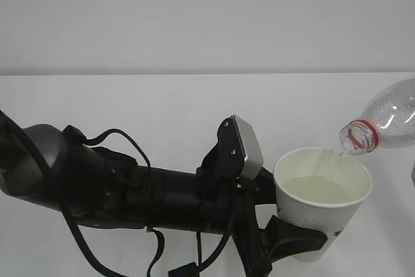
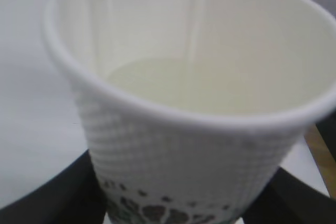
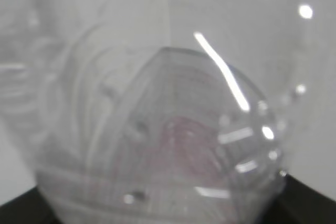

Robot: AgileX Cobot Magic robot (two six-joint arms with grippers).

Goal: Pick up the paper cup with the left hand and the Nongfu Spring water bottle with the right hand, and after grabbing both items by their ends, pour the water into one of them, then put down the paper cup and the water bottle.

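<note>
The white dimpled paper cup (image 1: 323, 209) is upright at the lower right, and my left gripper (image 1: 310, 246) is shut on its lower wall. In the left wrist view the cup (image 2: 184, 156) fills the frame, with black fingers (image 2: 47, 203) on either side of its base. Clear water (image 2: 157, 80) fills the cup to over half its height. The Nongfu Spring water bottle (image 1: 389, 118) is tilted, and its red-ringed mouth hangs just over the cup's far right rim. The right wrist view shows the clear bottle (image 3: 173, 129) close up, with my right gripper (image 3: 168, 214) shut on it. That gripper is outside the exterior view.
The white table (image 1: 162, 108) runs back to a plain white wall. My left arm and its cables (image 1: 130, 186) lie across the lower left. A dark object (image 1: 413, 183) shows at the right edge.
</note>
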